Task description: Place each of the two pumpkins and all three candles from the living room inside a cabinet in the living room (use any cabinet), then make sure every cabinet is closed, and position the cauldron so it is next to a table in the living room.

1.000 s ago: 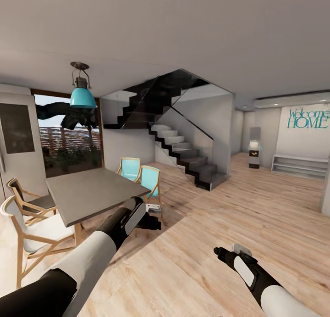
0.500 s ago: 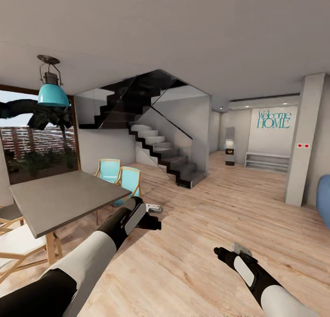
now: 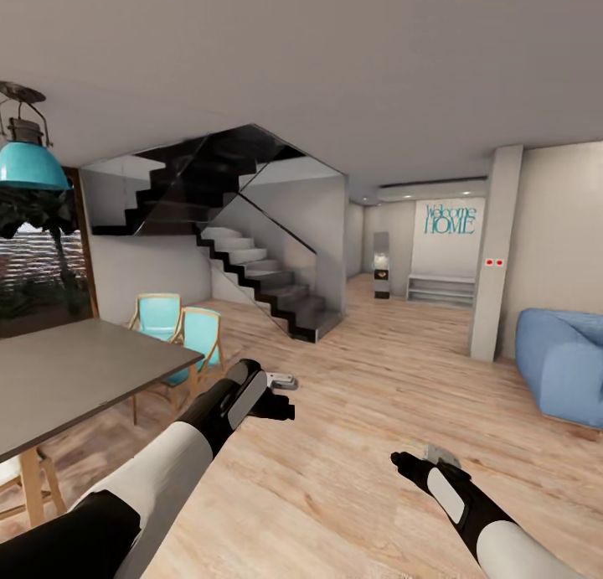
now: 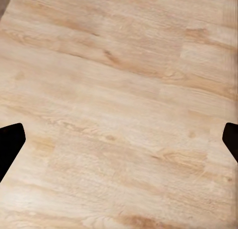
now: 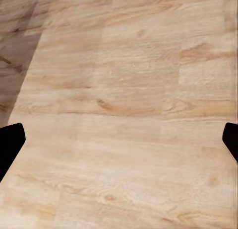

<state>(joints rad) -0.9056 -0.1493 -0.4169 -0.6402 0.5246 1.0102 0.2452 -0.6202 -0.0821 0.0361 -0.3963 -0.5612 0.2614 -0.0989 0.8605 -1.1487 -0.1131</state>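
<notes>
No pumpkin, candle, cabinet or cauldron is in view. In the head view my left gripper (image 3: pixel 285 410) is held out low over bare wood floor, and my right gripper (image 3: pixel 400 460) hangs lower at the right, also over floor. In the left wrist view the left gripper (image 4: pixel 119 142) is open, its dark fingertips (image 4: pixel 11 144) far apart with only floorboards between them. The right gripper (image 5: pixel 119 142) in the right wrist view is open in the same way, above pale planks.
A dining table (image 3: pixel 75 378) with a matte grey top and pale wood legs stands at the left with two turquoise chairs (image 3: pixel 188 336) behind it. A black staircase (image 3: pixel 268 286) rises ahead. A white pillar (image 3: pixel 492 252) and blue sofa (image 3: pixel 565 361) stand at the right. Open floor (image 3: pixel 377 369) lies ahead.
The whole view has swung to the right: table, lamp and stairs slid left, and the pillar and blue sofa came into sight. Both arms keep the same pose.
</notes>
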